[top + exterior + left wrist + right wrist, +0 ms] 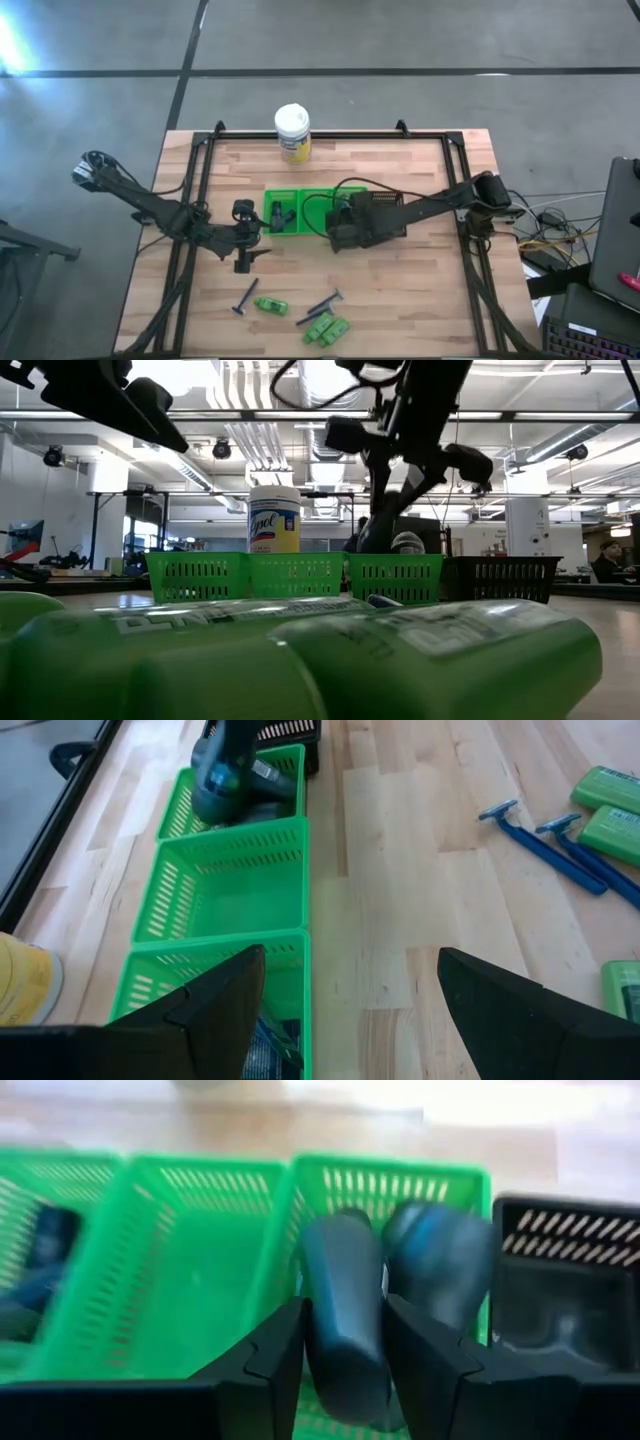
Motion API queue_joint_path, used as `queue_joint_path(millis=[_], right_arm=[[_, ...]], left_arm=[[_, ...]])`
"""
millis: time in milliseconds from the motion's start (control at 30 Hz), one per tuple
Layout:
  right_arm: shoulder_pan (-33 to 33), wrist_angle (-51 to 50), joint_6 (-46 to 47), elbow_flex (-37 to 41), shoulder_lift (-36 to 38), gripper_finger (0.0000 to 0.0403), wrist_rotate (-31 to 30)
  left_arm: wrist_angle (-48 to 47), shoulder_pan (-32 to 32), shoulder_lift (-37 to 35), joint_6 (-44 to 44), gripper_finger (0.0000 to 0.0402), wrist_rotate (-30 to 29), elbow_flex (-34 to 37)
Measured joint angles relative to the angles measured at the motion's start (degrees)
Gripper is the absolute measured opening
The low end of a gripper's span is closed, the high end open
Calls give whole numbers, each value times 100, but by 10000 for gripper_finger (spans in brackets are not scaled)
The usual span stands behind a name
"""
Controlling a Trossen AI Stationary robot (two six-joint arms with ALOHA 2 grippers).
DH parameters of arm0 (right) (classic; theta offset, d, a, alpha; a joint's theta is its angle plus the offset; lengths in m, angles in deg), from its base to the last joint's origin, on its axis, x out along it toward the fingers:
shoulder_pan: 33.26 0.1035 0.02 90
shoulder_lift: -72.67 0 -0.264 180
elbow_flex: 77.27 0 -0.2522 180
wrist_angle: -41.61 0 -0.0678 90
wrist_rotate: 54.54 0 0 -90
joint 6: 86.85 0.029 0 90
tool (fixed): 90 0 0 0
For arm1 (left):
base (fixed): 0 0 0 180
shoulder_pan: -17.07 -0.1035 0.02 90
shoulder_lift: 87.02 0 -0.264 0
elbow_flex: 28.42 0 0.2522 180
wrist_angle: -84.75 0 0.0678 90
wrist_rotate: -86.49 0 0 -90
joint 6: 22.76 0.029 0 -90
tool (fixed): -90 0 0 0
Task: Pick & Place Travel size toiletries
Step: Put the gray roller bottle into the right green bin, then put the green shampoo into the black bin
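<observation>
Over the row of green baskets (300, 210) in the middle of the tabletop (400, 300), I have my right hand (340, 1350) closed on a dark grey bottle (345, 1320), its two fingers pressed against the bottle's sides. The bottle hangs above the third green basket (400, 1190), the one next to the black basket (560, 1280), and a second dark rounded item (440, 1265) sits right beside it; I cannot tell whether that one lies in the basket. In the high view this hand is just right of the green baskets, partly covering them. My left hand (345, 990) is spread wide with nothing between its fingers, hovering over bare wood just beside the first green basket (215, 970), near the tabletop's left side. That first basket already holds some dark items (280, 214). The middle basket (230, 890) looks bare from the left wrist view. Near the front edge lie the rest of the toiletries: three blue razors (243, 297) (322, 303), one small green bottle (270, 305) beside the left razor, and a cluster of green bottles (325, 329) just in front of the two right razors. A white-lidded jar with a yellow label (292, 133) stands at the far edge, well apart from both hands.
</observation>
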Motion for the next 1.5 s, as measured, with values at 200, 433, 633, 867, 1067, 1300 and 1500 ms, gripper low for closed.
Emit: queue_joint_path(millis=[200, 433, 633, 867, 1067, 1300, 1500], right_arm=[[42, 26, 5, -25, -202, 183, 483], [195, -244, 33, -160, -147, 262, 404], [387, -292, -857, -647, 9, 309, 619], [966, 253, -2305, -1110, -42, 327, 2140], [1675, 216, -1269, -1248, -61, 317, 2157], [2034, 351, -1717, -1157, -63, 302, 2176], [2034, 169, -2230, -1148, -70, 293, 2156]], left_arm=[[-2, 0, 0, 0, 300, 0, 1], [-113, 0, 0, -7, 300, 0, 3], [-411, 0, 0, 19, 300, 471, 7], [-339, 40, 2, 151, 300, 1711, 256], [-230, 410, 4, -182, 300, 2015, 529], [1038, 1289, 93, -313, 300, 2208, 980], [2098, 1730, 680, -563, 300, 1915, 1219]])
